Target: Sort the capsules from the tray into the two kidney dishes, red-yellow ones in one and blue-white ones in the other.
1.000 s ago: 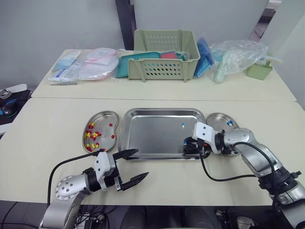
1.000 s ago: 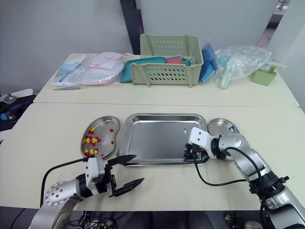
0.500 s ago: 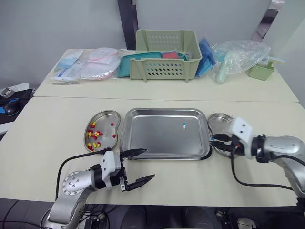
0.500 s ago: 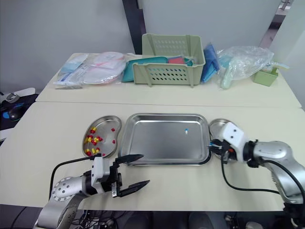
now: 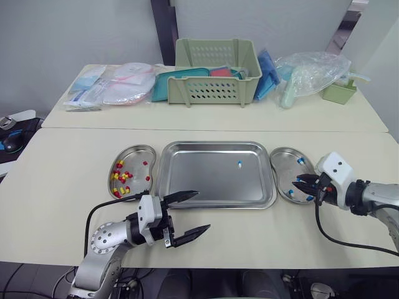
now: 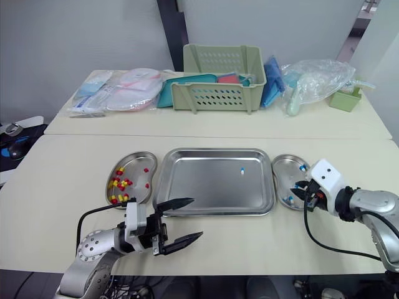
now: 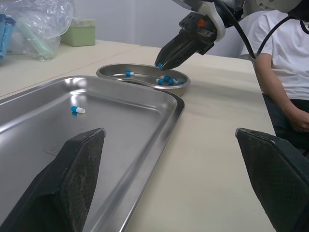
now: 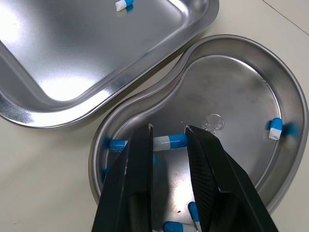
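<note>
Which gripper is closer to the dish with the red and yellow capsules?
Left. The left gripper is by the tray's front edge near that dish; the right gripper is over the far dish.

A medical-looking lab or clinic supply room.
A steel tray [image 5: 199, 180] is lying between two kidney dishes [image 5: 139, 153] on a cream counter [image 5: 56, 187], with capsules [image 5: 120, 179] sitting in them. Behind, a second counter [image 5: 206, 116] is carrying sealed clinical packs [image 5: 115, 87], a green slotted basket [image 5: 215, 93] of supplies and a clear bag [image 5: 312, 70]. Plain grey walls [image 5: 75, 31] are closing in the room, and a person [image 7: 282, 53] is sitting beside the counter.
</note>
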`<action>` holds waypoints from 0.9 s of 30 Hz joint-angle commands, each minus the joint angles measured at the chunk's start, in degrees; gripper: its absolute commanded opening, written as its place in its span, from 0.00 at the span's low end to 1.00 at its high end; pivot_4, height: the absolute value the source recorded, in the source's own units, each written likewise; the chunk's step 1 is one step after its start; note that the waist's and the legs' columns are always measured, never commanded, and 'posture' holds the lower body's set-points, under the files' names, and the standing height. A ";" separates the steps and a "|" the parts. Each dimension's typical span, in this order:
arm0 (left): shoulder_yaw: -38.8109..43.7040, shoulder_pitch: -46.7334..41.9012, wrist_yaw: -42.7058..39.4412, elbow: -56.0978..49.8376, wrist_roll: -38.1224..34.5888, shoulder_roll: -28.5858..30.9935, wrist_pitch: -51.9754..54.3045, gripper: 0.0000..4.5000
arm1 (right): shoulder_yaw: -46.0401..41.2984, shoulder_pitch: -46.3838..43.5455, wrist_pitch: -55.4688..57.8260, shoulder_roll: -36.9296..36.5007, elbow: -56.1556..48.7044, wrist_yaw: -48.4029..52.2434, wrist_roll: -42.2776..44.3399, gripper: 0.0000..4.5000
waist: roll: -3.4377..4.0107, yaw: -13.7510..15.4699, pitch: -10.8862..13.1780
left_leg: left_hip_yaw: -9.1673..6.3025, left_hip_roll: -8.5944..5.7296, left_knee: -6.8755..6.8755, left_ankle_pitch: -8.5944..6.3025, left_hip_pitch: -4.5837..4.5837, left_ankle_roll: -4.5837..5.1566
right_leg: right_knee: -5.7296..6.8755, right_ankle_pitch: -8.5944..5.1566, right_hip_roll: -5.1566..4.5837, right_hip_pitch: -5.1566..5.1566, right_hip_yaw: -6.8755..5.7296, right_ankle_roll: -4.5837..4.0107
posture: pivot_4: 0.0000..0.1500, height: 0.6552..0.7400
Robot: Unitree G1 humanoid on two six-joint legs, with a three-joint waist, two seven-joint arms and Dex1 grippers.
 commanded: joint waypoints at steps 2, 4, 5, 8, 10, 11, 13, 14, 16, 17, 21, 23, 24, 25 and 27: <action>0.03 -0.62 0.29 -2.45 -0.64 -0.04 -0.61 1.00 | -3.06 0.41 1.16 -0.46 -1.13 -0.60 1.86 0.49 | 0.00 0.00 0.00 | 0.00 0.00 0.00 0.00 0.00 0.00 | -0.01 0.00 0.00 0.01 0.00 0.00 | 1.00 1.00; 0.03 -0.82 0.30 -2.28 -0.66 -0.05 -0.65 1.00 | -3.38 0.26 1.31 -0.40 -1.13 -0.87 2.18 0.62 | 0.00 -0.02 0.00 | 0.00 0.00 0.00 0.00 0.01 0.00 | 0.00 0.00 0.00 0.01 -0.01 0.00 | 1.00 1.00; 0.07 -0.89 0.26 -2.19 -0.68 -0.05 -0.73 1.00 | -3.55 0.25 1.30 -0.56 -1.14 -0.88 2.30 0.68 | 0.00 -0.02 0.00 | -0.01 0.00 0.00 0.00 0.01 0.00 | 0.00 0.00 0.00 0.01 -0.01 0.00 | 1.00 1.00; 0.21 -1.11 0.11 -1.88 -0.81 -0.05 -0.84 1.00 | -4.72 0.47 0.98 -1.02 -1.21 -0.78 2.78 0.90 | 0.00 -0.01 0.00 | 0.00 0.00 0.00 0.00 0.01 0.00 | -0.01 0.00 0.00 0.01 0.00 0.00 | 1.00 1.00; 0.32 -1.35 0.00 -1.61 -0.90 -0.04 -0.87 1.00 | -6.18 0.90 0.18 -1.20 -1.68 -0.46 3.29 0.99 | 0.00 0.01 0.00 | 0.00 0.00 0.00 0.00 0.01 0.00 | -0.01 0.00 0.00 0.01 -0.01 0.00 | 1.00 1.00; 0.39 -1.44 -0.04 -1.51 -0.95 -0.01 -0.87 1.00 | -6.98 1.16 -0.28 -1.16 -2.05 -0.25 3.61 0.99 | 0.00 0.02 0.00 | 0.00 0.00 0.00 0.00 0.01 0.00 | -0.01 0.00 0.00 0.01 -0.01 0.00 | 1.00 1.00; 0.56 -1.50 -0.04 -1.35 -1.01 0.02 -0.88 1.00 | -8.48 1.94 -1.15 -1.02 -2.85 0.42 4.39 0.99 | 0.00 0.03 0.00 | 0.00 0.00 0.00 0.00 0.00 0.00 | -0.01 0.00 0.00 0.01 -0.01 0.00 | 1.00 1.00; 0.61 -1.51 -0.05 -1.32 -1.05 0.04 -0.87 1.00 | -9.01 2.28 -1.49 -0.99 -3.11 0.64 4.69 0.99 | 0.00 0.02 0.00 | 0.00 0.00 0.00 0.00 0.00 0.00 | -0.01 0.00 0.00 0.01 0.00 0.00 | 1.00 1.00; 0.71 -1.44 -0.03 -1.34 -1.11 0.07 -0.87 1.00 | -10.09 3.36 -2.01 -1.02 -3.62 1.10 5.30 0.99 | 0.00 -0.03 0.00 | 0.01 0.00 0.00 0.00 0.01 0.00 | -0.01 0.00 0.00 0.01 0.00 0.00 | 1.00 1.00; 0.73 -1.35 0.09 -1.37 -1.14 0.03 -0.81 1.00 | -10.77 4.03 -2.20 -0.96 -3.91 1.31 5.68 0.99 | 0.00 0.01 0.00 | 0.01 0.00 0.00 0.00 0.01 0.00 | -0.01 0.00 0.00 0.01 0.00 0.00 | 1.00 1.00; 0.29 -1.24 0.56 -1.37 -0.71 -0.37 -0.93 1.00 | -13.73 7.41 -6.38 -0.50 -4.58 2.59 5.80 0.99 | -0.01 0.10 0.00 | 0.01 -0.01 0.00 0.00 0.00 0.00 | -0.02 0.00 0.00 0.02 -0.01 0.00 | 1.00 1.00; 0.13 -1.32 0.65 -1.21 -0.53 -0.58 -1.13 1.00 | -15.29 9.48 -10.35 -0.15 -4.43 3.29 4.93 0.99 | 0.00 0.11 0.00 | 0.00 0.00 0.00 0.00 0.01 0.00 | -0.02 0.00 0.00 0.03 -0.01 0.00 | 1.00 1.00; 0.14 -1.37 0.64 -1.11 -0.51 -0.65 -1.21 1.00 | -16.10 10.48 -12.36 0.06 -4.19 3.67 4.64 0.99 | -0.01 0.11 0.00 | 0.00 0.00 0.00 0.00 0.00 0.00 | -0.02 0.00 0.00 0.03 -0.01 0.00 | 1.00 1.00; 0.17 -1.41 0.61 -0.98 -0.47 -0.71 -1.31 1.00 | -16.89 11.36 -14.38 0.38 -3.79 4.10 4.48 0.99 | 0.00 0.11 0.00 | 0.01 0.00 0.00 0.00 0.01 0.00 | -0.02 0.00 0.00 0.03 -0.01 0.00 | 1.00 1.00; 0.44 -1.44 0.59 -0.69 -0.45 -0.82 -1.61 1.00 | -18.39 13.54 -18.44 0.62 -2.93 5.23 3.81 0.99 | 0.00 0.09 0.00 | 0.01 0.00 0.00 0.00 0.02 0.00 | -0.02 0.00 0.00 0.05 -0.01 0.00 | 1.00 1.00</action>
